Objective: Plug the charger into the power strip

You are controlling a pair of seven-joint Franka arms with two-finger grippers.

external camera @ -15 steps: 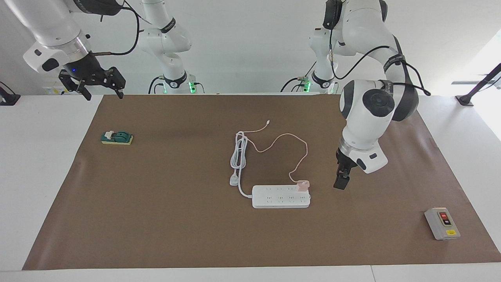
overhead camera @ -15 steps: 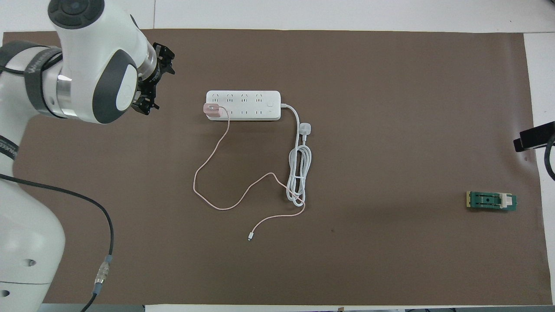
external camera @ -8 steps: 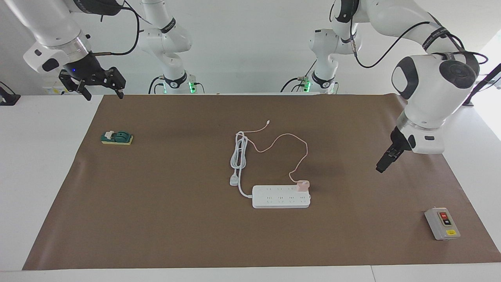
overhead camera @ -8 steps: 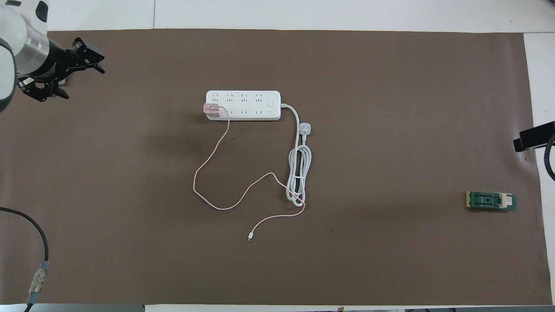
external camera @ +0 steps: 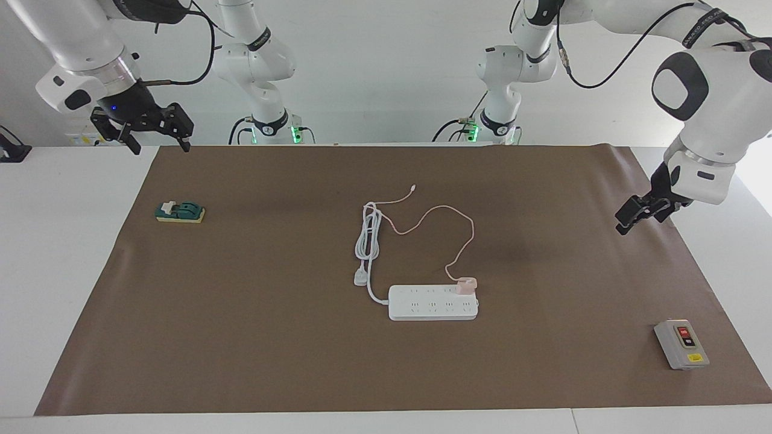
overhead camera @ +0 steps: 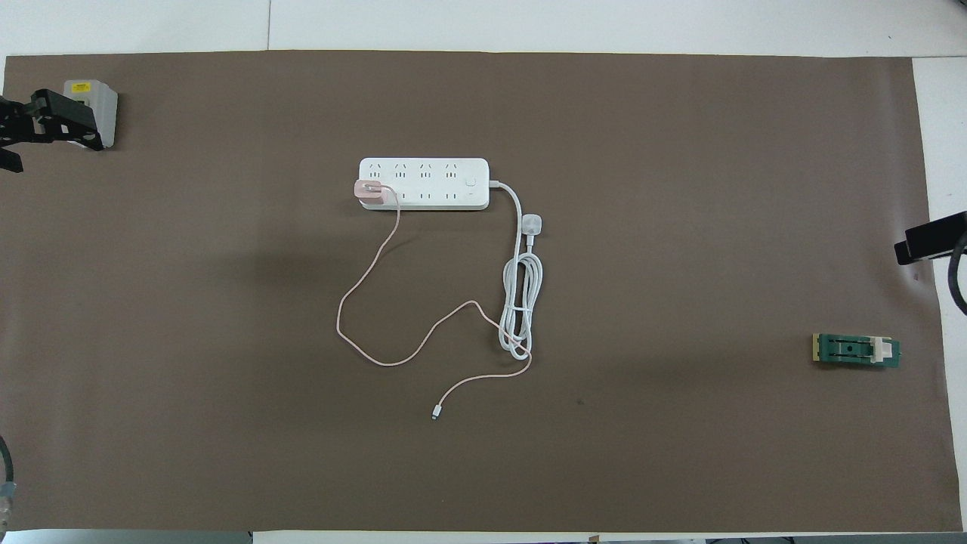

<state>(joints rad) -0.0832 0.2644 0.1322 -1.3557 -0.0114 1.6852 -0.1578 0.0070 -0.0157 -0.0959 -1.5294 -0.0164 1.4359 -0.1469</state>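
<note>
The left gripper hangs open and empty over the mat's edge, well apart from the power strip. The charger sits plugged into the strip's end socket. A grey button box lies toward the left arm's end. The right gripper waits, open and empty, over the mat's edge at its own end.

Pink charger seated in flat white power strip end socket, mid-mat
</note>
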